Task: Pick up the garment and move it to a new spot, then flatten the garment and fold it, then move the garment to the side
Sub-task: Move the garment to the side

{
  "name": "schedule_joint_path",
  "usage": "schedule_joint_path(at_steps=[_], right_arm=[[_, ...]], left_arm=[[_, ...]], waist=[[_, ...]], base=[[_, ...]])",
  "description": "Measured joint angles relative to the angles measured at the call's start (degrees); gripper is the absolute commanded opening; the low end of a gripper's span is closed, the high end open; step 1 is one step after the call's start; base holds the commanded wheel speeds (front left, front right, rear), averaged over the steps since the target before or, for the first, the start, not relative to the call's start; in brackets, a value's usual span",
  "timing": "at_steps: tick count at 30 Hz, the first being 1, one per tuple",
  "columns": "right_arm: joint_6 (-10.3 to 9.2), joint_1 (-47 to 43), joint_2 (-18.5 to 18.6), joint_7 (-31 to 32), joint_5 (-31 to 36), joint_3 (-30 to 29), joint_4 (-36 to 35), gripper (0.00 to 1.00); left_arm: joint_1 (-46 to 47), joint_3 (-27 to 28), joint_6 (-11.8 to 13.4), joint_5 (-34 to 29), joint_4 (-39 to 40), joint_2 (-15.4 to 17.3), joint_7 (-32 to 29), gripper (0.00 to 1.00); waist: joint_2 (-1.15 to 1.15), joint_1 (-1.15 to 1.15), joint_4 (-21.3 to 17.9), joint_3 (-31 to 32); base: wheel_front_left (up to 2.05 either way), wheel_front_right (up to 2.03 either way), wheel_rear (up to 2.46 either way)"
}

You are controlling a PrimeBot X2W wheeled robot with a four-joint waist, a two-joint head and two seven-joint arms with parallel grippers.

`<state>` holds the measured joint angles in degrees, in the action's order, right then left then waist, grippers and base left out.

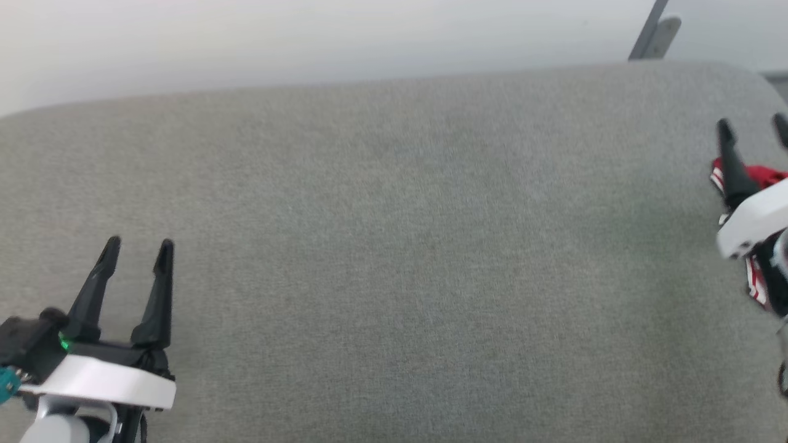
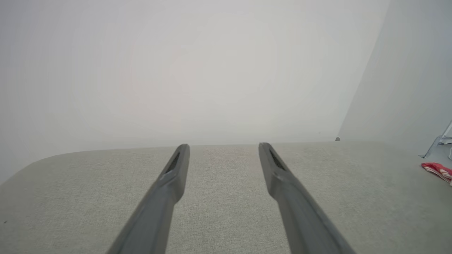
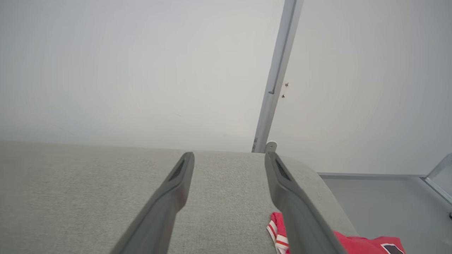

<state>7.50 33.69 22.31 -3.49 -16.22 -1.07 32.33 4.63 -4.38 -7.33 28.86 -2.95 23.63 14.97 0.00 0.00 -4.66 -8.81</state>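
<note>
The garment (image 1: 763, 178) is a red cloth with red-and-white striped trim, lying at the far right edge of the grey fabric surface (image 1: 394, 258), mostly hidden behind my right arm. It shows as a red strip (image 2: 438, 171) at the right of the left wrist view and as a red patch (image 3: 356, 243) under the right finger in the right wrist view. My right gripper (image 1: 752, 128) hovers open over it, fingers apart with nothing between them. My left gripper (image 1: 140, 249) stands open at the lower left, far from the garment.
A pale wall runs behind the surface. A grey metal post (image 3: 275, 77) rises at the back right corner (image 1: 654, 31). The surface's rounded right end drops off to a grey floor (image 3: 381, 201).
</note>
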Motion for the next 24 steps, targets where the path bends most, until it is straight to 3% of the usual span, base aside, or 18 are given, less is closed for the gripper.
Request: schedule_joint_path(at_steps=[14, 24], right_arm=[[0.0, -13.1, -3.4, -9.2, 1.7, 4.3, -6.5, 1.0], [0.0, -20.1, -4.8, -11.3, 3.4, 4.0, -10.0, 1.0]], left_arm=[[-8.4, 7.6, 0.0, -4.2, 1.1, -5.5, 0.0, 1.0], [-12.6, 11.2, 0.0, -5.1, 2.0, -7.6, 0.0, 1.0]], waist=[[0.0, 0.0, 0.9, 7.3], [0.0, 0.0, 0.8, 9.1]], base=[[0.0, 0.0, 0.0], [0.0, 0.0, 0.0]])
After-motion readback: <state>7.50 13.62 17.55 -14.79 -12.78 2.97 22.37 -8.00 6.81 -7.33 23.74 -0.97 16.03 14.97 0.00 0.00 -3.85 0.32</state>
